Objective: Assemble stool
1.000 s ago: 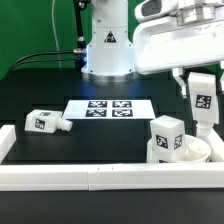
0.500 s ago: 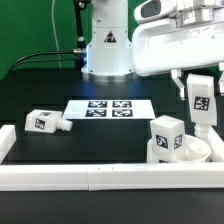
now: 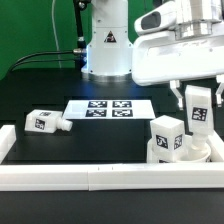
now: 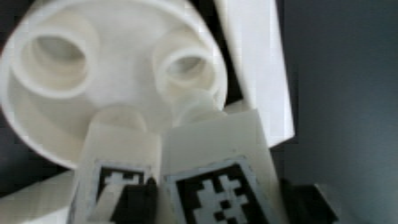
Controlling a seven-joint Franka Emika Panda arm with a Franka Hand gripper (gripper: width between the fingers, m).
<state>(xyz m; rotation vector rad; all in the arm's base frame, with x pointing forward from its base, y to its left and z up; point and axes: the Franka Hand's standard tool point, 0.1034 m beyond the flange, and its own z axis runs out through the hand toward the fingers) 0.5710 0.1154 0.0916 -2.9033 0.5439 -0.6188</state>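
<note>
The round white stool seat (image 3: 196, 152) lies at the exterior view's right, against the front rail. One tagged leg (image 3: 166, 134) stands upright in it. My gripper (image 3: 197, 99) is shut on a second tagged leg (image 3: 197, 112), held upright just above the seat's right part. In the wrist view the seat (image 4: 107, 90) shows two open holes, the standing leg (image 4: 116, 150) and the held leg (image 4: 222, 165) over it. The gripper (image 4: 222, 208) is plainly visible above the leg in the exterior view. A third leg (image 3: 45, 122) lies on its side at the left.
The marker board (image 3: 110, 107) lies flat mid-table. Long white rails (image 3: 100, 176) run along the front edge and the left side. The robot base (image 3: 105, 45) stands at the back, with cables behind it.
My gripper has moved a little down and to the exterior view's left with the leg, closer over the seat. The other parts have not moved.
</note>
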